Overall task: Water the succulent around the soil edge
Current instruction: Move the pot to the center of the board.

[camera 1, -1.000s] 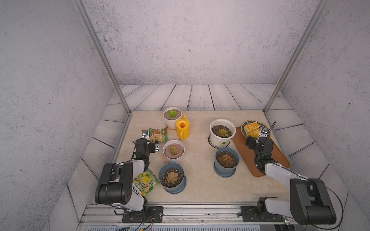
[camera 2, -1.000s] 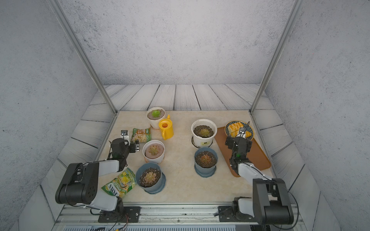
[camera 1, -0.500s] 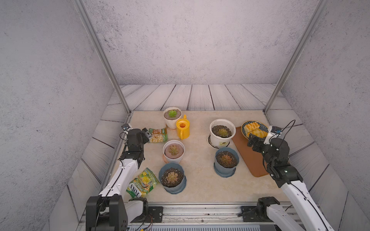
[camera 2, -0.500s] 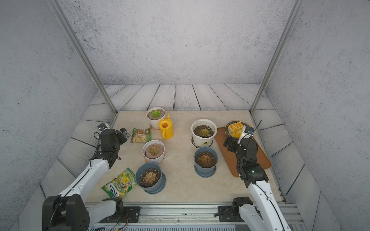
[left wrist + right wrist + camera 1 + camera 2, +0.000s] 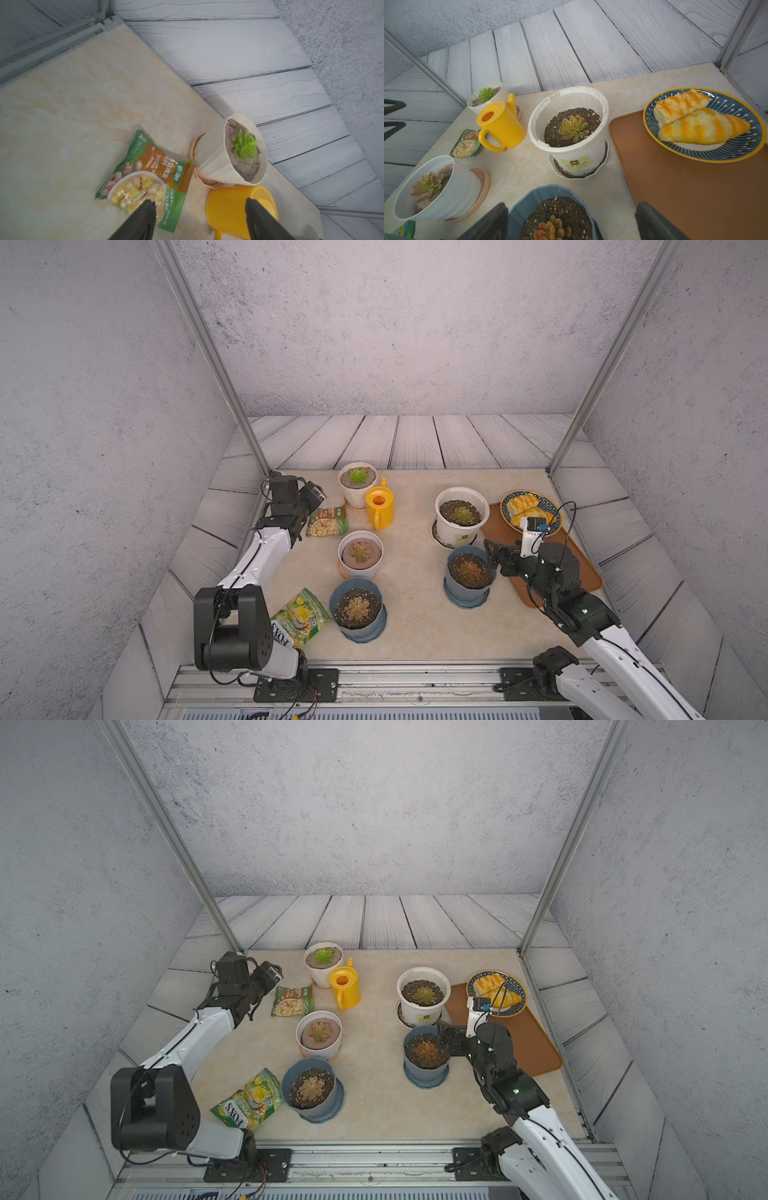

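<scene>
Pale marble-look tabletop [image 5: 415, 626] floors a grey-walled booth. We find the yellow watering can [image 5: 379, 509] standing upright toward its far left, just beside the cream pot [image 5: 353, 497] that holds a bright green succulent [image 5: 357, 475]. The can's long axis runs front to back: its spout points at the back wall and its handle at the near edge.

We see the left gripper [image 5: 200, 201] hovering near the green soup packet [image 5: 327, 521], its fingers spread apart with nothing between them. The right gripper [image 5: 572, 206] hangs just beside a blue pot [image 5: 467, 593], equally spread and holding nothing.

In the left wrist view the can is cut off at the frame edge and partly covered by one finger, and its spout is out of sight. In both top views we cannot make out the left fingertips against the dark wrist. The right wrist view cuts off the blue pot.
</scene>
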